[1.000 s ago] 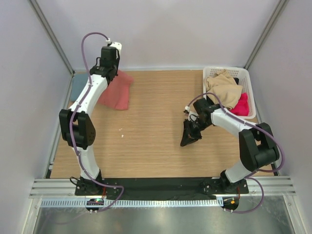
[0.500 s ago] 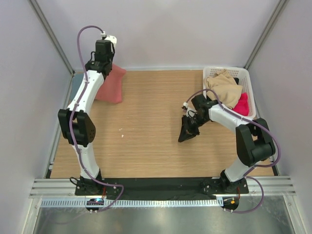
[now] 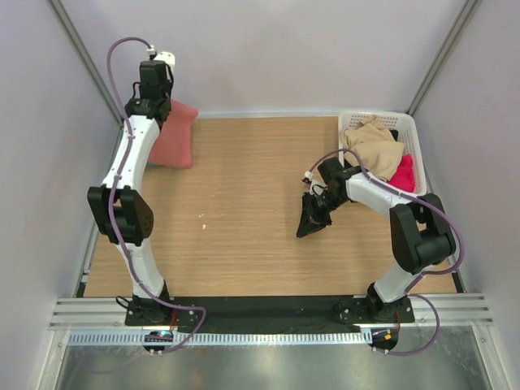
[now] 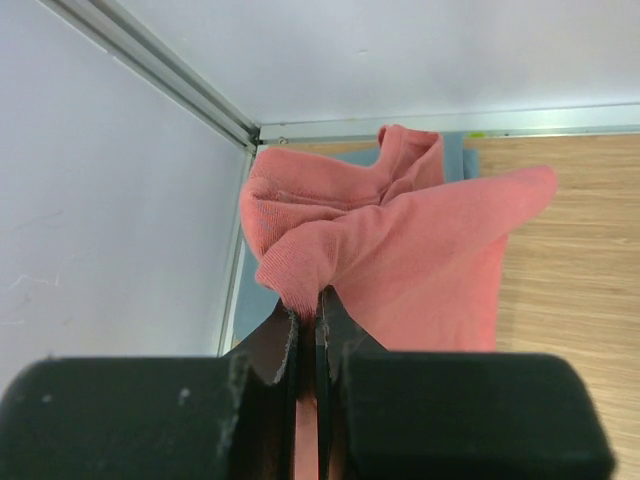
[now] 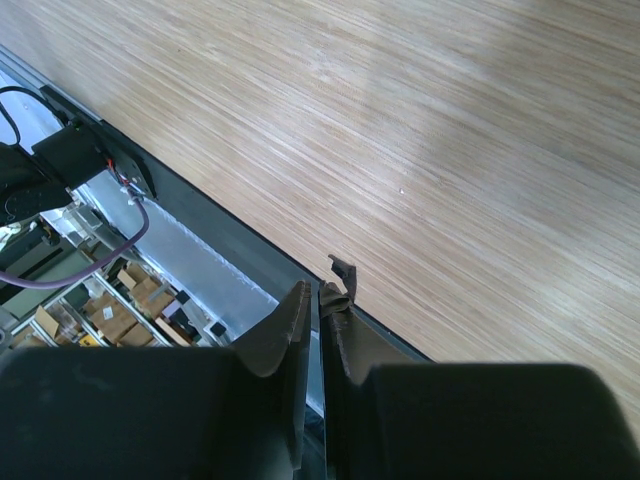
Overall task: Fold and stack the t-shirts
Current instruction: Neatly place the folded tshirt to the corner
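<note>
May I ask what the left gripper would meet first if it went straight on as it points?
Beyond the salmon-red t-shirt that the left gripper holds, probably the back wall; depth is unclear.

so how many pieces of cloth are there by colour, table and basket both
salmon-red shirt: 1
teal-blue shirt: 1
dark cloth: 1
beige cloth: 1
hot pink cloth: 1
total: 5, the last 2 lying in the white basket
</note>
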`<move>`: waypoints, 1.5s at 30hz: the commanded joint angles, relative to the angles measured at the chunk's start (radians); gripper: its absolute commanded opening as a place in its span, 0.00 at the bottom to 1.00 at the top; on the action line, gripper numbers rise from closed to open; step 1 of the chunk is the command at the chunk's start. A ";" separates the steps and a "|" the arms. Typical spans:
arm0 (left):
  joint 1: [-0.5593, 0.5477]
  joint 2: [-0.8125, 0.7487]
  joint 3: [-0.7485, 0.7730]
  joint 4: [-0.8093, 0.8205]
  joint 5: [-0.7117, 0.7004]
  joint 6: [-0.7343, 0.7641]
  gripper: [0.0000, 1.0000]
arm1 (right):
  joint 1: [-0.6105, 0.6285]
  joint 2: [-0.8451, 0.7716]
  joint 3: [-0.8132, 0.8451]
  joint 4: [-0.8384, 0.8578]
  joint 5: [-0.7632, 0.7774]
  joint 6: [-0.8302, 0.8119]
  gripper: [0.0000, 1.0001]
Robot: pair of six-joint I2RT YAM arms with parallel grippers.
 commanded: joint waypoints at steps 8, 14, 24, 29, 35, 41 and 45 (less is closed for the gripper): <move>0.026 0.008 0.087 0.050 0.018 0.000 0.00 | -0.003 0.014 0.021 -0.009 -0.020 -0.002 0.15; 0.031 0.045 0.086 0.054 0.024 -0.006 0.00 | -0.002 0.031 0.024 -0.008 -0.022 0.000 0.15; 0.057 0.131 0.119 0.100 -0.022 -0.003 0.00 | -0.002 0.082 0.034 -0.019 -0.023 -0.002 0.15; 0.090 0.171 0.119 0.143 -0.043 0.007 0.00 | -0.003 0.123 0.051 -0.026 -0.019 -0.002 0.15; 0.130 0.267 0.161 0.178 -0.036 0.007 0.00 | -0.003 0.181 0.106 -0.048 -0.014 0.005 0.15; 0.150 0.362 0.205 0.241 -0.083 0.026 0.00 | -0.002 0.232 0.162 -0.069 -0.005 0.023 0.15; 0.176 0.430 0.248 0.263 -0.106 0.027 0.00 | -0.002 0.263 0.211 -0.110 0.020 0.024 0.15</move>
